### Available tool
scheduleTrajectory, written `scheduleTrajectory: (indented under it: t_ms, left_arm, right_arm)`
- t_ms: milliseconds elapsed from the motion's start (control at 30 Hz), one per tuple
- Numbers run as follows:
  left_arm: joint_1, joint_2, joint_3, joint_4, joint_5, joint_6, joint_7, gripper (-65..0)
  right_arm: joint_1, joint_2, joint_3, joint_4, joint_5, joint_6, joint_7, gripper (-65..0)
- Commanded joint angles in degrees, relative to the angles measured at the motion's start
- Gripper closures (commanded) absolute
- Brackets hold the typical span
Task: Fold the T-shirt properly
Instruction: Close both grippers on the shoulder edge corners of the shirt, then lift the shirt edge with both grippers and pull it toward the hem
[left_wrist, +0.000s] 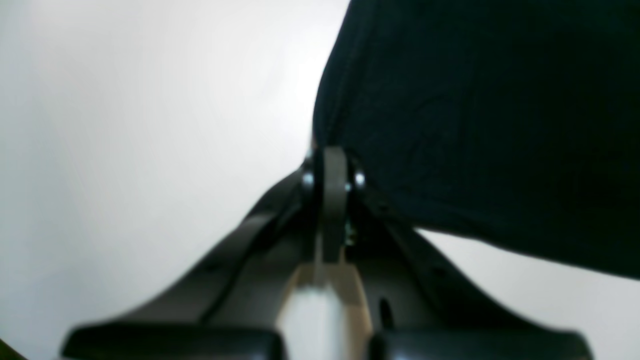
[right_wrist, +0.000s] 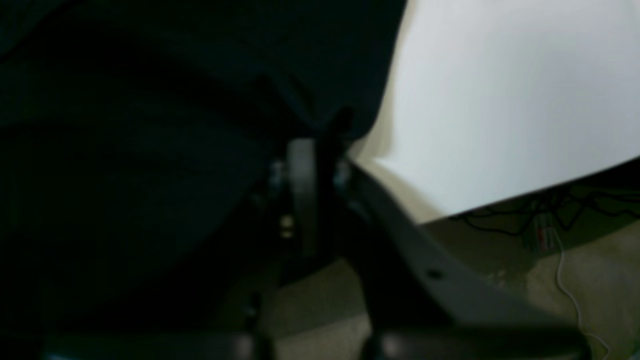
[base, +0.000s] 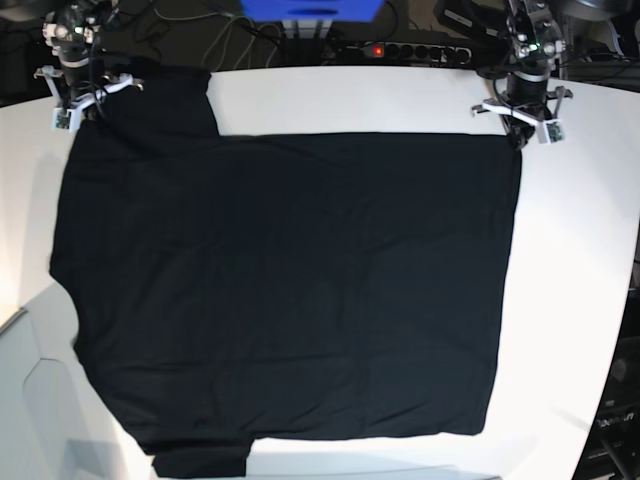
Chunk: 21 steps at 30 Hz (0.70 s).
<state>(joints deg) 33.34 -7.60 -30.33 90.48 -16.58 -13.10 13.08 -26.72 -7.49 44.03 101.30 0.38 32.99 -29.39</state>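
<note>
Across the flat white surface (base: 575, 300) lies the big black cloth T-shirt (base: 300, 270). It looks soft, light and floppy, so corners seem best to grab. Both the left fingers (base: 520, 140) and right fingers (base: 88, 113) pinch its edge, the left closed tight, the right still closing.

On my feed, the white surface (base: 590, 250) carries the black T-shirt (base: 300, 280), spread broadly between and below my two grippers, its edge reaching each one.
</note>
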Motion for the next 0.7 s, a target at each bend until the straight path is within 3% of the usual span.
scheduleTrajectory:
  t_ms: [0, 200, 333, 667]
  left_arm:
    - [0.55, -0.45, -0.57, 1.08, -0.17, 0.05, -1.08, 0.0]
    - [2.13, -0.36, -1.72, 4.07, -0.26, 0.05, -1.08, 0.0]
    - [2.39, -0.18, -3.30, 6.62, -0.43, 0.05, -1.08, 0.0]
    - [1.78, 1.75, -6.55, 9.61, -0.26, 0.05, -0.99, 0.0]
  right_arm:
    - [-0.75, 0.23, 0.32, 0.81, -0.34, 0.98, -0.28, 0.0]
    - [-0.93, 0.50, 0.41, 2.84, -0.34, 1.25, -0.28, 0.0]
    - [-0.75, 0.15, 0.67, 6.26, -0.34, 7.01, -0.28, 0.0]
    - [3.03, -0.56, 0.58, 11.10, -0.34, 7.01, -0.37, 0.0]
